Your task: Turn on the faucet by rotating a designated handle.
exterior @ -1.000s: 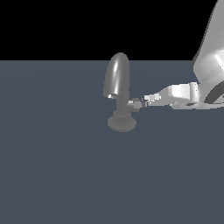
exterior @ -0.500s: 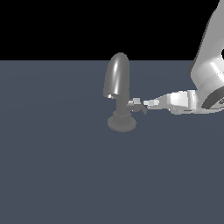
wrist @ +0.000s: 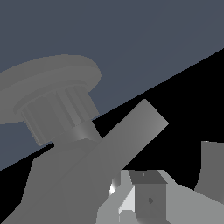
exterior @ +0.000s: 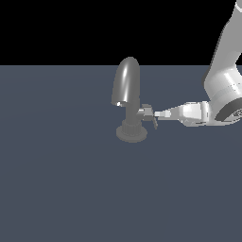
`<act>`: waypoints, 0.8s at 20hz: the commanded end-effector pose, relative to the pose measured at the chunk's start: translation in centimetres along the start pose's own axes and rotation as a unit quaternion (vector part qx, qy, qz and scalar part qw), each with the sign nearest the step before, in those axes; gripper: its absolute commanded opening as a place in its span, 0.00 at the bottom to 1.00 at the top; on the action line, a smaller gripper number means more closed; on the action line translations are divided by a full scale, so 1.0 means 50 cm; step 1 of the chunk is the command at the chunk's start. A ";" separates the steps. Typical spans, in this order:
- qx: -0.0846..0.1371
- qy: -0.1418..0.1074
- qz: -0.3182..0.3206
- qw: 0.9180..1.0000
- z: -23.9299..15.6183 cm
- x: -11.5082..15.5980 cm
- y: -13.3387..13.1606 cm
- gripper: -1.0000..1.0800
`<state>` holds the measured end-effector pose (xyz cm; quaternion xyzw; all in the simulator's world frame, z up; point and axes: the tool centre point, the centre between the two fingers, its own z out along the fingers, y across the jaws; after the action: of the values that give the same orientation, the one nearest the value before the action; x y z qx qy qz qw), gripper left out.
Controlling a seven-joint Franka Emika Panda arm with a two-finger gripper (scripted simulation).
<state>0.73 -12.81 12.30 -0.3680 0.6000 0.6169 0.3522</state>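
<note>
In the exterior view the faucet (exterior: pixel 128 101) stands near the middle of the dark slate surface (exterior: pixel 61 179), its handle (exterior: pixel 147 113) sticking out toward 3 o'clock. The hand (exterior: pixel 157 115) comes in from 3 o'clock and meets the handle's tip; how far it is parted cannot be told.

In the wrist view the ribbed base and stem fill the left of the frame, and the handle (wrist: pixel 131 131) lies just beside a finger (wrist: pixel 148 197).

Open floor (exterior: pixel 56 189) around faucet (exterior: pixel 128 101)
</note>
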 end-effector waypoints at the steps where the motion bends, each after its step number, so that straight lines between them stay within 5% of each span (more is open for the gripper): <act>1: 0.011 0.000 0.010 1.000 0.000 0.040 -0.031 0.00; 16: 0.014 -0.003 0.032 0.999 -0.001 0.121 -0.100 0.00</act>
<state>2.59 -13.64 10.44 -0.3710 0.5946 0.6210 0.3509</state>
